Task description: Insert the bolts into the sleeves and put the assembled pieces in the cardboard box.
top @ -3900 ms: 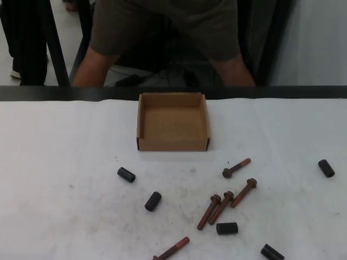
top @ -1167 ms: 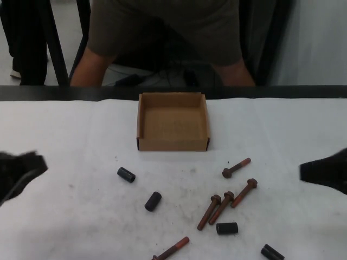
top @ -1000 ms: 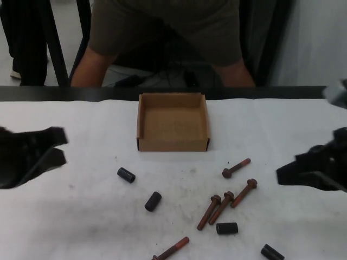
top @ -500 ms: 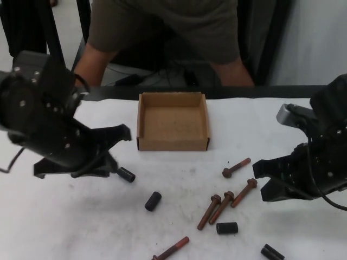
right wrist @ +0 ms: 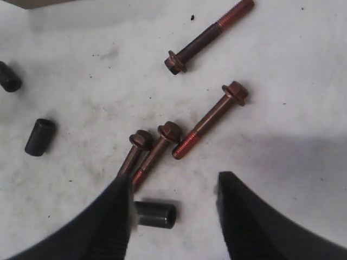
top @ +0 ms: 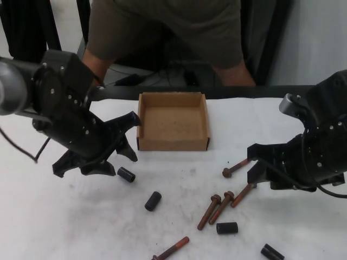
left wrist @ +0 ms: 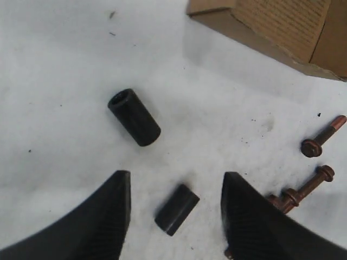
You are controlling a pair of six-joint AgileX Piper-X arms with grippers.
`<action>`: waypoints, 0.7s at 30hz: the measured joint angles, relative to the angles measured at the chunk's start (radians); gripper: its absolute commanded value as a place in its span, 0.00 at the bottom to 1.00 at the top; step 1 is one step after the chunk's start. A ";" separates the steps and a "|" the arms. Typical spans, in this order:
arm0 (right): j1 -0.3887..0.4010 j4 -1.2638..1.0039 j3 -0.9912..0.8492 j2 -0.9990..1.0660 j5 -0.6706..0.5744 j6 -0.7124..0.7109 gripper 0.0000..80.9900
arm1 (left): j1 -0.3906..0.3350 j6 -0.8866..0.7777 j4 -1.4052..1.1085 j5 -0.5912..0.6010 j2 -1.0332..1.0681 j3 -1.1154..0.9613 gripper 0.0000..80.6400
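Left gripper (left wrist: 175, 173) (fingers (left wrist: 103, 216) apart), 2 sleeves (left wrist: 177, 209) nearby

Loose bolts (top: 208, 213), sleeves (top: 153, 201) — open box (top: 172, 144) beyond

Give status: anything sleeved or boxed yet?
Done: nothing. The cardboard box is empty, and no bolts sit in sleeves. In hand: nothing. The left gripper is open above two sleeves, the right gripper open above loose bolts. Left: every insertion and boxing.
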 measured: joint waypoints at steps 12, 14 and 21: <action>0.000 -0.030 0.000 0.070 0.006 0.054 0.57 | -0.003 -0.053 0.103 -0.055 0.095 -0.080 0.59; 0.000 -0.044 0.000 0.074 0.006 0.058 0.57 | -0.004 -0.053 0.110 -0.064 0.101 -0.079 0.59; 0.000 -0.070 -0.024 0.092 0.008 0.065 0.57 | -0.007 -0.053 0.122 -0.081 0.145 -0.085 0.59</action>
